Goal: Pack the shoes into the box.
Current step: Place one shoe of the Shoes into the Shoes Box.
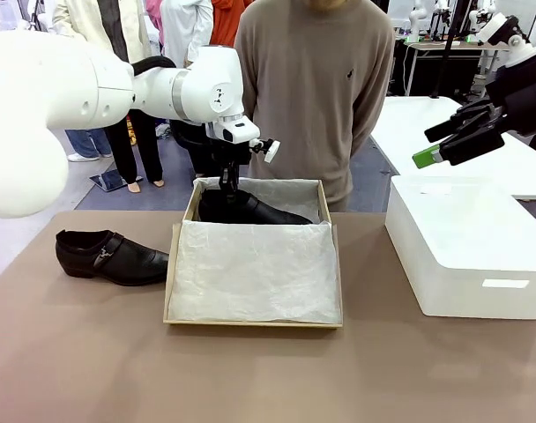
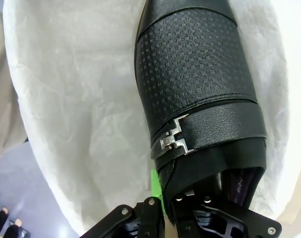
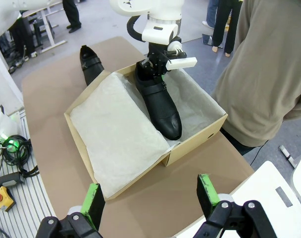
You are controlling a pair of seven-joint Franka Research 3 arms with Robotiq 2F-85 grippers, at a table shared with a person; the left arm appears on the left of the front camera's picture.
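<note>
**1 shoe in the box, 1 on the table**

From my remote station, at the far left I see the loose shoe (image 1: 109, 256) lying on its sole on the brown table (image 1: 74, 370), toe toward the box and just short of its left wall, with its side buckle facing me.

Next comes the left gripper (image 1: 228, 187), reaching down into the back left corner of the box (image 1: 250, 322). Its fingers are closed narrowly on the heel collar of the boxed shoe (image 1: 259, 211). In the left wrist view, 1 green pad (image 2: 154, 184) presses the outside of the collar just below the metal buckle (image 2: 173, 139), and the other finger goes into the shoe's opening. That shoe lies along the far wall of the box, heel at the left and pointed toe toward the right, resting on white tissue paper (image 1: 255, 273). The tissue covers the whole near part of the box (crumpled, and riding up over the walls).

A person (image 1: 312, 88) stands right behind the box at the far edge of the table.

To the right sits the white box (image 1: 466, 256), apart from the cardboard one. The right gripper (image 1: 440, 148) hangs in the air above it, its jaws spread wide and holding nothing.
</note>
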